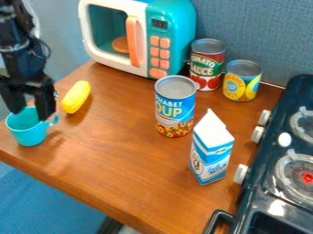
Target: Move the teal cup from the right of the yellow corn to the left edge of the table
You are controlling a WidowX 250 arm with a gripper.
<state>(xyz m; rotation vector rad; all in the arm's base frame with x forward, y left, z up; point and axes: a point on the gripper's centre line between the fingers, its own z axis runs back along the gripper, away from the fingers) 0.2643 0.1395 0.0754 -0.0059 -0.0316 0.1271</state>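
One plain turquoise cup (29,131)

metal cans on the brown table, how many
3: a blue-labelled metal can behind the blue-and-white carton, a red-labelled metal can beside the teal toy microwave, and a yellow-labelled metal can near the black toy stove.

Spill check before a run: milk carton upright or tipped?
Upright: the milk carton stands base down on the wooden table, gable top uppermost.
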